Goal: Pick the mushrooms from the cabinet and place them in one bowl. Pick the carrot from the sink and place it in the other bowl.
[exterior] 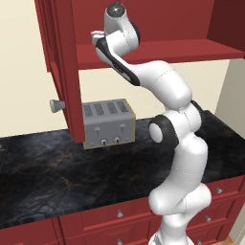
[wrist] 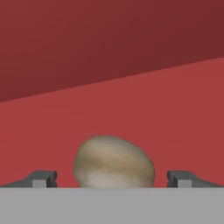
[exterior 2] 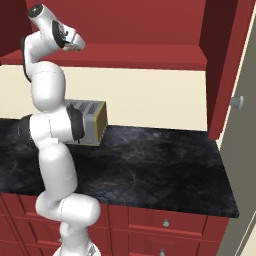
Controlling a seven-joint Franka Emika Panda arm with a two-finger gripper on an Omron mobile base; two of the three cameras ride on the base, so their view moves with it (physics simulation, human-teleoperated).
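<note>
The arm reaches up with its gripper [wrist: 112, 179] at the cabinet [exterior: 158, 50] shelf, fingers spread wide on either side of a mushroom [wrist: 113, 162] on the red shelf, not gripping it. Below, a toaster [exterior: 108, 123] stands on the dark stone counter [exterior 2: 150, 165] over red drawers [exterior 2: 165, 222].

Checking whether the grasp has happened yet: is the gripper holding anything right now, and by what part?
Nothing is held. In the hand view the gripper is open, its fingertips standing apart on either side of a mushroom on the cabinet shelf, not touching it.
</note>
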